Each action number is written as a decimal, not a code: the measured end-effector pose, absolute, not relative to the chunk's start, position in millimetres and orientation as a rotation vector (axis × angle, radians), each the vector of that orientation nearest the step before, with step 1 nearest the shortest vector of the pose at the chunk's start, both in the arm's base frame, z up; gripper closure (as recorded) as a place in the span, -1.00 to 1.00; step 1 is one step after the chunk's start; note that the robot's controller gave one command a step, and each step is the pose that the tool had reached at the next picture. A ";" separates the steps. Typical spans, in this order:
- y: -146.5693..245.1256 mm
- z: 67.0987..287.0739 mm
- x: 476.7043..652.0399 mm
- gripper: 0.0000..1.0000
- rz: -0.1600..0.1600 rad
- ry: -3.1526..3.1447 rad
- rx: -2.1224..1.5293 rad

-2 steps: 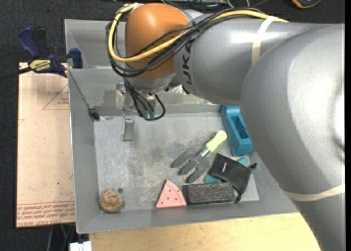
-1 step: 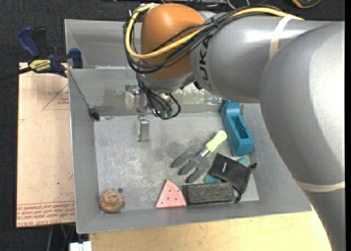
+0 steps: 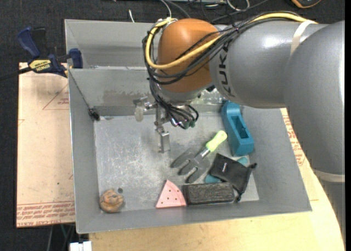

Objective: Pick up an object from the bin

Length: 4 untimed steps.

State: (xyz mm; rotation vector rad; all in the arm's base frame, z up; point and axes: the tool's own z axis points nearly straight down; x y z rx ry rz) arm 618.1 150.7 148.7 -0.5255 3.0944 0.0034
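The gripper (image 3: 162, 137) hangs below the arm's orange wrist cover, low over a bare patch of the grey bin (image 3: 82, 151) floor near its middle; whether the pincer is open or shut cannot be told from this angle, and nothing shows in its grasp; no thing lies directly beneath it; the nearest candidate is the grey pronged tool with a yellow-green handle (image 3: 198, 155), just to its right, lying flat and slanted; that tool leans into a loose cluster by the right and front walls: a blue block (image 3: 237, 126), a black pouch (image 3: 231, 171), a dark grey sponge block (image 3: 211, 192) and a pink triangle (image 3: 171, 195); a brown round lump (image 3: 111, 200) sits alone in the front left corner, so it looks easier to grasp cleanly
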 end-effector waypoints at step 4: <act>45.2 151.3 599.3 -1.00 0.004 2.972 -0.991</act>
